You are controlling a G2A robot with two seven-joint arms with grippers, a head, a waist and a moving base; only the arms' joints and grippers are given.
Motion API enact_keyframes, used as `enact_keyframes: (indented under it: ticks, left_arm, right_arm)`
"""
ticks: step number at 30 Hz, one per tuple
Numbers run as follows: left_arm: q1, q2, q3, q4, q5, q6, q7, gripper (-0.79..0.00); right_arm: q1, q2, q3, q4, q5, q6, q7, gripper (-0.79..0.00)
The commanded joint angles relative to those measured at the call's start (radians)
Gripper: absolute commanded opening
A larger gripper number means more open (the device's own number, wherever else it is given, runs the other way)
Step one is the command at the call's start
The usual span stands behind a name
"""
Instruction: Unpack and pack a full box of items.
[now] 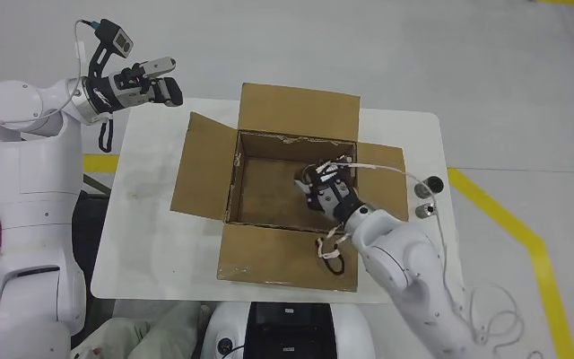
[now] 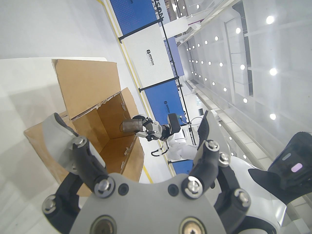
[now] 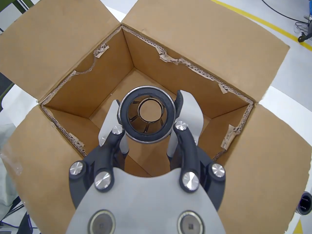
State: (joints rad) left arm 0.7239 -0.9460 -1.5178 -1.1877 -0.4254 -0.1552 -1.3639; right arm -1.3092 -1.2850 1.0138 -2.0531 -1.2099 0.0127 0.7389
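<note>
1. Right wrist view: right gripper (image 3: 147, 98) clamped on a metal cylinder (image 3: 123, 115), upright over the open cardboard box (image 3: 195, 91), probably for straight lowering.
2. Left gripper (image 1: 166, 78), fingers apart, hangs beyond the desk's (image 1: 152, 224) far-left corner, clear of the box.

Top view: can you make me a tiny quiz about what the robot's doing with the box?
1. True or false: the flaps of the brown cardboard box are shut.
2. Over the box, the right gripper holds: A) a dark metal cylinder, B) a red ball?
3. Fill in: the fingers of the left gripper are ____.
Key: 1 false; 2 A; 3 open.
</note>
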Motion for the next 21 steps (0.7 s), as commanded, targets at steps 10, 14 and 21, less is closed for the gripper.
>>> enact_keyframes:
  ticks: [10, 14, 21]
  left_arm:
    - [0.000, 0.000, 0.000, 0.000, 0.000, 0.000, 0.000, 0.000]
    - [0.000, 0.000, 0.000, 0.000, 0.000, 0.000, 0.000, 0.000]
    - [0.000, 0.000, 0.000, 0.000, 0.000, 0.000, 0.000, 0.000]
  right_arm:
    - [0.184, -0.045, -0.128, 0.189, 0.075, 0.016, 0.022, -0.785]
    - [0.240, -0.064, -0.167, 0.264, 0.107, 0.030, 0.025, -0.785]
    - [0.291, -0.089, -0.219, 0.354, 0.135, 0.040, 0.028, -0.785]
